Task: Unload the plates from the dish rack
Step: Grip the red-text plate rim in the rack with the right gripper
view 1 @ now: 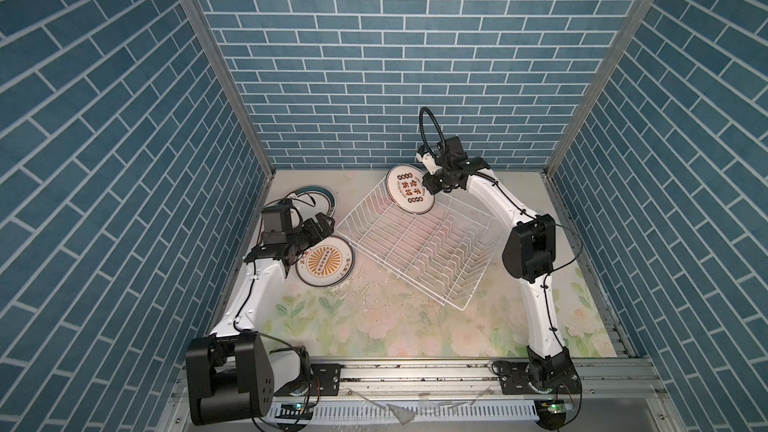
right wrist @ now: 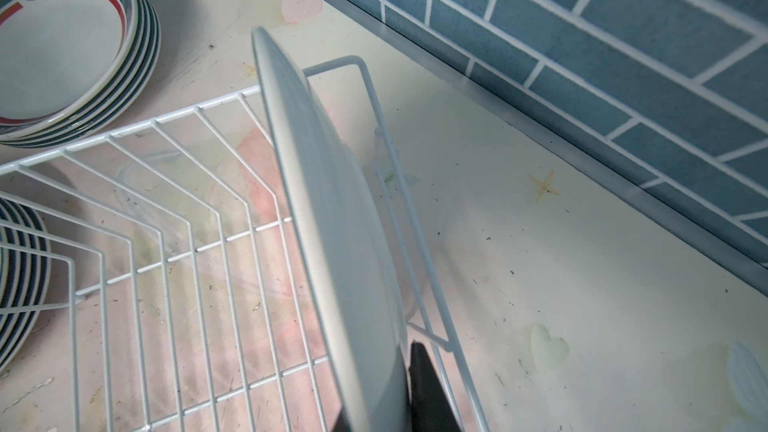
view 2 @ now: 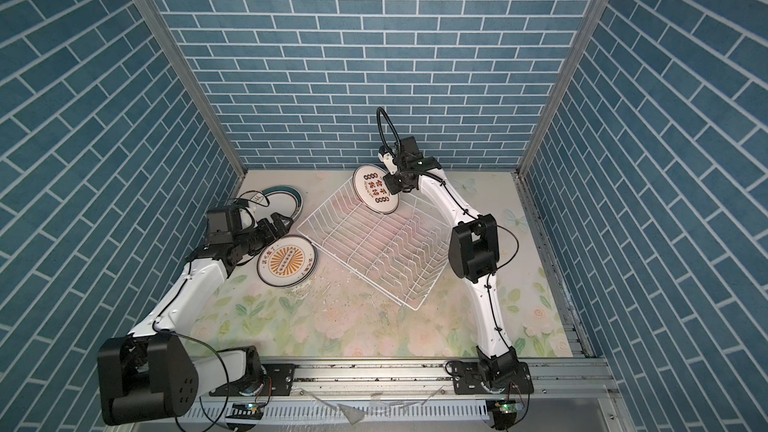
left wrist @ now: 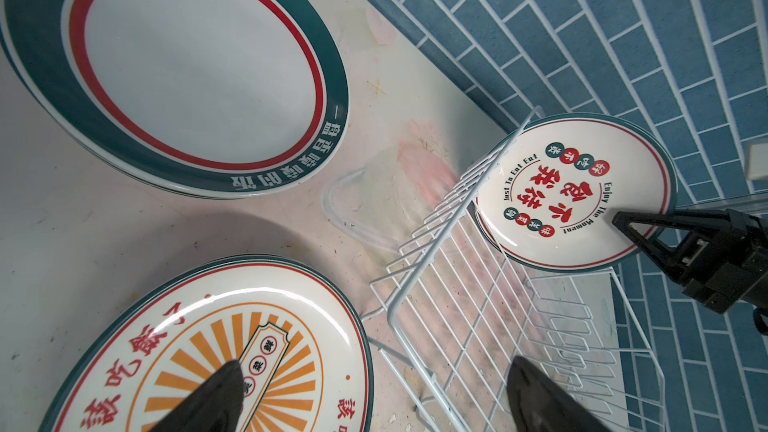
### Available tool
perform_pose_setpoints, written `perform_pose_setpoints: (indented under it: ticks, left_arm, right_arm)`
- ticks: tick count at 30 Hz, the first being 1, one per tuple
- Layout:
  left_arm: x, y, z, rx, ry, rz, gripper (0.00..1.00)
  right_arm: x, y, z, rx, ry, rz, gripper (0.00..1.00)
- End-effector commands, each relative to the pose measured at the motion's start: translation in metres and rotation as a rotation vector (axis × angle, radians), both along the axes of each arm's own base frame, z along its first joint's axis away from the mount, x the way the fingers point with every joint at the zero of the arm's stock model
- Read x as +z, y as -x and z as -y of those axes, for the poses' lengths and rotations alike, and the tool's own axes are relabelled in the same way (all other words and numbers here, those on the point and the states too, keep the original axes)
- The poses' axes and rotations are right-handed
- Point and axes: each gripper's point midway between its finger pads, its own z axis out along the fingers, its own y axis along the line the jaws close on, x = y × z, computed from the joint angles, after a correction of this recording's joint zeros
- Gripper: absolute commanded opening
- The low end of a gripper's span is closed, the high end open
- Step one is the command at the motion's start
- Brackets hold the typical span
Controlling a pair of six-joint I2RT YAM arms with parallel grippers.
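Right wrist view: pinching the one round white ceramic plate (right wrist: pixel 332 222) remaining in the rack by its rim with the right gripper (view 1: pixel 427 188), closed on it from both faces. Stands on edge at the back corner of the white wire dish rack (view 1: pixel 415 243), lower edge hidden among the wires. Hovering with the left gripper (view 1: pixel 322 224), jaws spread wide and empty, above the orange-sunburst plate stack (view 1: pixel 325 261). Likely trouble: slipping or swivelling of glazed ceramic in so narrow a pinch; catching a divider wire on a crooked lift and dragging the light rack along; knocking the blue brick-pattern wall (view 1: pixel 374 76) close behind. Counted: one plate in the rack, one rack, two stacks on the floral tabletop (view 1: pixel 374 326), the sunburst one and a green-banded plate stack (view 1: pixel 319 195), roughly five rims showing in each, exact number unclear.
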Motion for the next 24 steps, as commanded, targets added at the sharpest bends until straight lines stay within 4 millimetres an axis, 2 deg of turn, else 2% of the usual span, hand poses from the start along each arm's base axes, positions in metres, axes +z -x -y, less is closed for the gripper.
perform_pose_setpoints:
  ticks: [1, 13, 15, 16, 24]
  left_arm:
    - [-0.007, -0.001, 0.002, -0.007, -0.007, -0.009, 0.99]
    - [-0.012, -0.005, 0.012, -0.030, -0.008, -0.015, 0.99]
    - [-0.011, -0.005, 0.015, -0.034, -0.011, -0.013, 0.99]
    - [-0.011, -0.005, 0.016, -0.037, -0.013, -0.014, 0.99]
    - [-0.009, -0.006, 0.018, -0.036, -0.015, -0.012, 0.99]
  right_arm:
    - [-0.010, 0.010, 0.002, 0.006, 0.023, -0.025, 0.14]
    - [-0.002, 0.014, 0.016, -0.009, 0.081, 0.024, 0.04]
    - [-0.006, 0.015, 0.017, -0.005, 0.089, 0.019, 0.03]
    - [0.008, 0.018, 0.018, -0.004, 0.078, 0.041, 0.03]
    - [0.014, 0.021, 0.027, -0.020, 0.097, 0.069, 0.00]
